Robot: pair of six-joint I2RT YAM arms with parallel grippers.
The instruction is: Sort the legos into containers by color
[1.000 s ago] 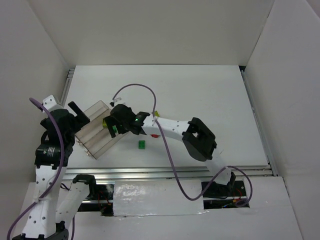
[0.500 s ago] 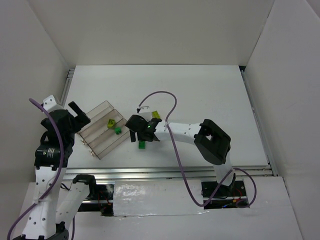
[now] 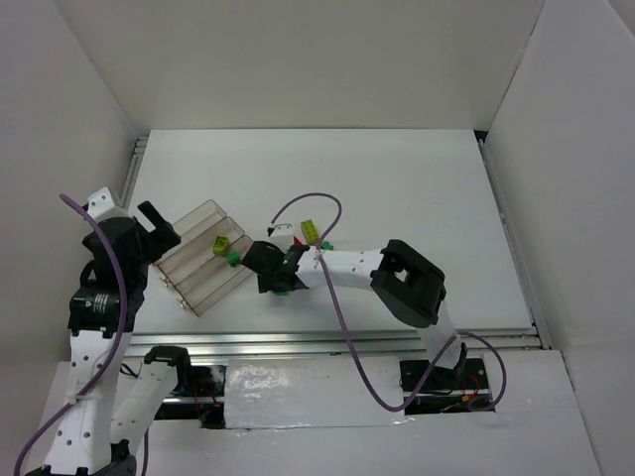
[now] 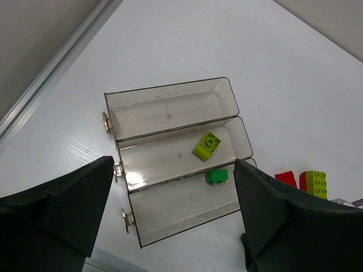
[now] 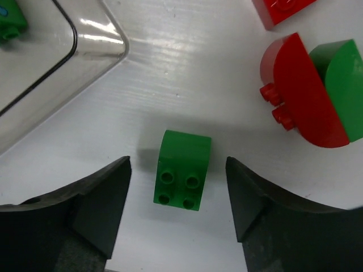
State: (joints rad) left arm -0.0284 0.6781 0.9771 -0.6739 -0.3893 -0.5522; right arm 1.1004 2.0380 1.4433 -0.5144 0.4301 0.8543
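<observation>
White bench (image 3: 417, 178) carries the clear tray (image 4: 170, 110). A yellow-green brick (image 4: 207, 145) lies in its middle trough and a green brick (image 4: 216, 176) in the next; the third holds nothing, so sorting looks barely begun. Left claw (image 4: 174, 170) hangs wide open and empty above the tray. Right claw (image 5: 177, 170) stands part-open astride a loose green brick (image 5: 181, 170) on the bench beside the tray, jaws not touching it. Red bricks (image 5: 300, 90) lie near.

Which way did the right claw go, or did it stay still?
Yes, it moved. The right claw left its spot over the tray and went rightward and down in the top view. It now straddles the green brick.
</observation>
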